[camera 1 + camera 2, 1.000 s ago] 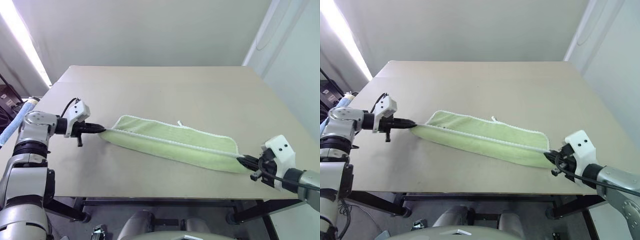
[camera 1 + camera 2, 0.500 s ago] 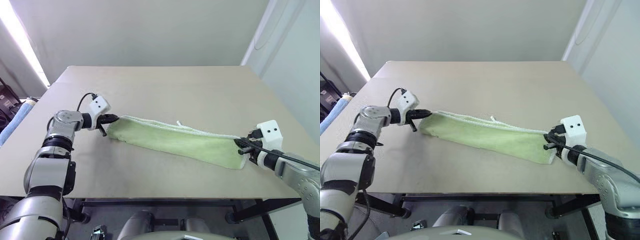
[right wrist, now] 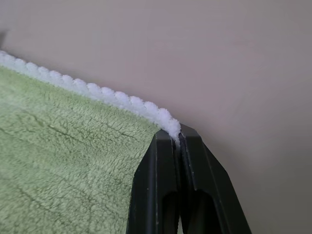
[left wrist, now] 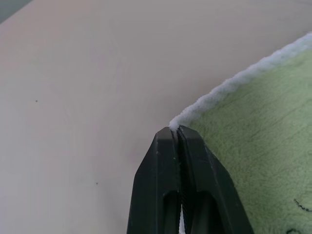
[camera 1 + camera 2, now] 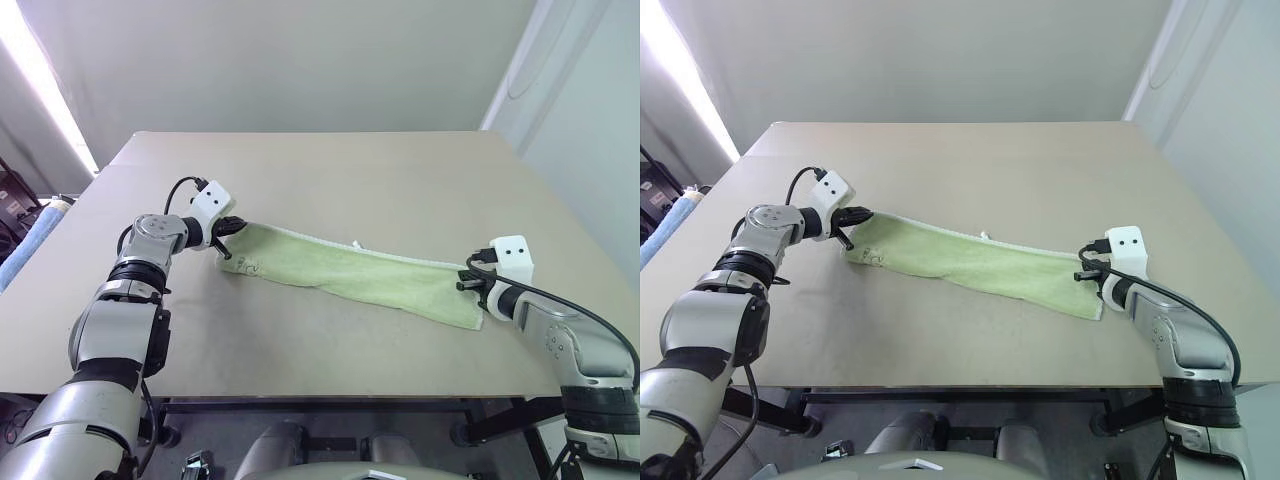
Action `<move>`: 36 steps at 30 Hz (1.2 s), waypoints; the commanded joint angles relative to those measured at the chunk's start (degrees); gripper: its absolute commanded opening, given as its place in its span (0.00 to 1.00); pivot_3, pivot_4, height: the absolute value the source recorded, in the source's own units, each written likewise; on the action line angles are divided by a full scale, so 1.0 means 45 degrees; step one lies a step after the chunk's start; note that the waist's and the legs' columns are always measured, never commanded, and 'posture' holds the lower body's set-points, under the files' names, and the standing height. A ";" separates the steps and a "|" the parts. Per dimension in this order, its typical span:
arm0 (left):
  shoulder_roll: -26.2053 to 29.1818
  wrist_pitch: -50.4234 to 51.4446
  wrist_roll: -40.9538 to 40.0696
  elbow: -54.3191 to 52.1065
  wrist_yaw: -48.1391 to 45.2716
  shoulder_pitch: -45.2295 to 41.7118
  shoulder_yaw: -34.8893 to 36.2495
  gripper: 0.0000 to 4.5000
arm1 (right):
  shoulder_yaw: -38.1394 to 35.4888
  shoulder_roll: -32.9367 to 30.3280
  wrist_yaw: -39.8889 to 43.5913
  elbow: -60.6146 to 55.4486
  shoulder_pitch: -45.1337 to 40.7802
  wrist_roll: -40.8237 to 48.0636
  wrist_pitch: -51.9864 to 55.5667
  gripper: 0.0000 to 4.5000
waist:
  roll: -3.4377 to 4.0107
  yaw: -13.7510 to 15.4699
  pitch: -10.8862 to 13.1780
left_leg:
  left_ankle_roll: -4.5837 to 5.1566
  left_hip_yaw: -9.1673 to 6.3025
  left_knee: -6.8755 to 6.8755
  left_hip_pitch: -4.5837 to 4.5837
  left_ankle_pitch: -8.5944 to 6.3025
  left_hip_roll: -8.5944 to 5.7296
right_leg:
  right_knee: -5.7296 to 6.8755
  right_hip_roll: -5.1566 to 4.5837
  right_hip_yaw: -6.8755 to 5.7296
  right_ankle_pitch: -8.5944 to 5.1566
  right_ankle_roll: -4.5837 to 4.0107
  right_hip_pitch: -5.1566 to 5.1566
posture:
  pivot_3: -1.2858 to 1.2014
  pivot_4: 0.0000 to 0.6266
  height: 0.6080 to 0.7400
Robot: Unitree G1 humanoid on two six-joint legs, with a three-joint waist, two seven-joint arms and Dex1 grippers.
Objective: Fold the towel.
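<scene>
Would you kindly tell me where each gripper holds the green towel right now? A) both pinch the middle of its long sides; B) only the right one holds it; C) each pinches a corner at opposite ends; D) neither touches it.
C: the left gripper and the right gripper each have their jaws shut on a white-edged corner of the towel, which lies stretched between them on the table.

The light green terry-cloth towel (image 5: 350, 272) lies on the flat tan table (image 5: 330, 180), stretched from left to right near the front edge. The left black two-fingered gripper (image 5: 228, 227) meets its left corner; the right black two-fingered gripper (image 5: 474, 284) meets its right corner.
</scene>
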 commanded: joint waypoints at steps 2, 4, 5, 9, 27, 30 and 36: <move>0.0030 0.0119 0.0195 -0.0045 0.0062 -0.0273 -0.0034 0.32 | -0.0067 0.0266 0.0199 0.0182 -0.0482 -0.0192 -0.0512 0.05 | 0.0000 0.0003 0.0000 | 0.0000 -0.0001 0.0002 0.0000 0.0000 -0.0001 | 0.0004 0.0000 0.0000 0.0000 -0.0001 0.0000 | 0.52 0.00 0.74; 0.0034 0.0138 0.0270 -0.0019 0.0297 -0.0279 -0.0026 0.48 | -0.0093 0.0324 0.0327 0.0200 -0.0514 -0.0198 -0.0584 0.16 | 0.0000 0.0001 0.0000 | -0.0001 0.0000 0.0004 0.0000 0.0000 -0.0001 | 0.0006 0.0001 0.0000 0.0001 0.0000 0.0000 | 0.52 0.00 0.74; 0.0041 0.0207 0.0311 0.0005 0.0442 -0.0295 -0.0033 0.56 | -0.0140 0.0360 0.0355 0.0196 -0.0555 -0.0189 -0.0634 0.23 | 0.0000 0.0001 0.0000 | -0.0001 -0.0001 0.0005 0.0000 0.0000 -0.0001 | 0.0007 0.0001 0.0000 0.0001 0.0000 0.0000 | 0.52 0.00 0.74; 0.0110 0.0199 0.0335 0.0014 0.1026 -0.0340 0.0104 0.88 | -0.0643 0.0430 0.0198 0.0066 -0.0763 -0.0114 -0.0720 0.54 | 0.0000 0.0004 0.0000 | -0.0006 -0.0001 0.0011 0.0000 -0.0004 -0.0002 | 0.0016 0.0002 0.0001 0.0001 0.0000 -0.0001 | 0.52 0.00 0.74; 0.0075 0.1087 -0.2379 -0.1818 -0.4671 -0.0457 0.1747 1.00 | -0.6802 0.3331 -0.5447 -0.4243 0.2933 1.6667 0.3477 0.94 | 0.0010 -0.0004 -0.0002 | -0.0019 -0.0007 -0.0010 -0.0001 -0.0013 -0.0002 | 0.0024 -0.0002 0.0008 -0.0001 -0.0010 -0.0008 | 0.52 0.00 0.74; -0.0206 0.0999 -0.2388 -0.2367 -0.5204 -0.0127 0.1513 1.00 | -0.5815 0.3062 -0.6334 -0.4435 0.4564 1.8867 0.2321 0.94 | 0.0017 -0.0054 -0.0006 | -0.0022 -0.0007 -0.0012 0.0006 -0.0015 -0.0002 | 0.0019 -0.0004 0.0012 -0.0003 -0.0014 0.0001 | 0.52 0.00 0.74; -0.0820 0.1363 -0.2542 -0.3408 -0.6239 0.0587 0.1164 1.00 | -0.3984 0.2756 -0.6661 -0.4509 0.6923 1.9589 0.0920 0.94 | 0.0026 -0.0085 -0.0011 | -0.0021 -0.0007 -0.0014 0.0015 -0.0015 0.0005 | 0.0015 -0.0002 0.0016 -0.0022 -0.0048 0.0007 | 0.52 0.00 0.74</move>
